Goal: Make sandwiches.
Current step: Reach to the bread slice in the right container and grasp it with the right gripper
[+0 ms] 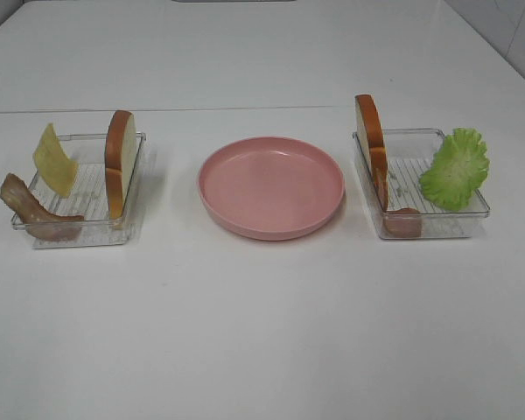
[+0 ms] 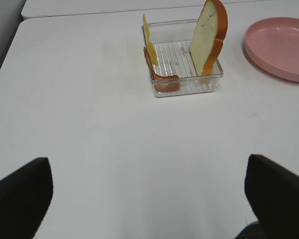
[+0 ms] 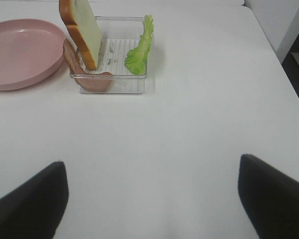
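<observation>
Left gripper (image 2: 147, 158): spread wide, holding nothing.
Right gripper (image 3: 152, 160): likewise wide, touching nothing.
Left bread slice (image 1: 119, 162): upright on edge along left tray (image 1: 79, 236) wall nearest plate (image 1: 271, 185); well ahead of left gripper.
Right bread slice (image 1: 371, 144): upright (crust up) along right tray (image 1: 446, 224) plate-side wall; well ahead of right gripper.
Lettuce (image 1: 456, 168): leaning on right tray's outer wall.

A pink plate (image 1: 271, 188) sits mid-table (image 1: 262, 332). One clear tray (image 1: 89, 185) lies at its 9 o'clock. A second tray (image 1: 417, 169) lies at 3 o'clock
</observation>
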Available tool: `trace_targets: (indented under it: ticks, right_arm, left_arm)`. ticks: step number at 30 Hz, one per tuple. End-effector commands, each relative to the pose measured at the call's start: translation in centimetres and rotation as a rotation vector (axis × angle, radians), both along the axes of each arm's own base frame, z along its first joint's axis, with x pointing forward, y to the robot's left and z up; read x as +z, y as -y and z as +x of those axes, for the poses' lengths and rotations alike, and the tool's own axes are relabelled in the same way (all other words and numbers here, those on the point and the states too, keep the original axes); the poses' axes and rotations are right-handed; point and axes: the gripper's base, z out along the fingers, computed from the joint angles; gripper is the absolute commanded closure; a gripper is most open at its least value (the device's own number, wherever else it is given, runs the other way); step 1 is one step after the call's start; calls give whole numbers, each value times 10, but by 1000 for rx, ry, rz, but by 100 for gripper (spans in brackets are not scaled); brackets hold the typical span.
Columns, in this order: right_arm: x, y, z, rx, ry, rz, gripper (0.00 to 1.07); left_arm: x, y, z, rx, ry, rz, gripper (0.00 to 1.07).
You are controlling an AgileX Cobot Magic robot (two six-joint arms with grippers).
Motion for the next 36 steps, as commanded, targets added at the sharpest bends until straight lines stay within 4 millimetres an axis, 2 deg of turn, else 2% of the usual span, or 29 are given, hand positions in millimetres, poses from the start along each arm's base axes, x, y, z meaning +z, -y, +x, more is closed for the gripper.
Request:
trace_targets:
  ticks: [1,17,21,22,23,25,26,27,28,29,30,31,32,33,34,35,36]
  right_arm:
    - [1,0,-4,0,47,1,21]
    - [1,0,-4,-1,44,-6,21]
    - [13,-1,7,2,-2,11,21]
    - [25,-1,22,4,-78,18,21]
    - [25,-1,22,4,-78,18,21]
    - [48,-1,58,-21,-217,57,21]
    - [48,-1,58,-21,-217,57,21]
    - [59,-1,91,-42,-321,92,21]
    - [63,-2,105,-48,-354,111,21]
    - [63,-2,105,-48,-354,111,21]
    - [72,-2,142,-55,-424,124,21]
    - [79,-1,157,-55,-438,124,21]
    - [79,-1,157,-55,-438,124,21]
    - [82,-1,191,-57,-492,126,21]
    - [82,-1,191,-57,-492,126,21]
    - [83,0,227,-60,-539,125,21]
    - [79,0,244,-61,-569,125,21]
  left_arm:
    - [0,1,-2,-8,17,-10,6]
    - [0,1,-2,-8,17,-10,6]
    - [0,1,-2,-8,17,-10,6]
    - [0,1,-2,-8,17,-10,6]
    - [0,1,-2,-8,17,-10,6]
    - [0,1,-2,-8,17,-10,6]
    - [0,1,-2,-8,17,-10,6]
    - [0,1,-2,-8,17,-10,6]
    - [0,1,-2,-8,17,-10,6]
    - [0,1,-2,-8,17,-10,6]
    - [0,1,-2,-8,17,-10,6]
    - [0,1,-2,-8,17,-10,6]
    - [0,1,-2,-8,17,-10,6]
    - [0,1,-2,-8,17,-10,6]
    - [0,1,-2,-8,17,-10,6]
    - [0,1,-2,-8,17,-10,6]
    - [0,1,-2,-8,17,-10,6]
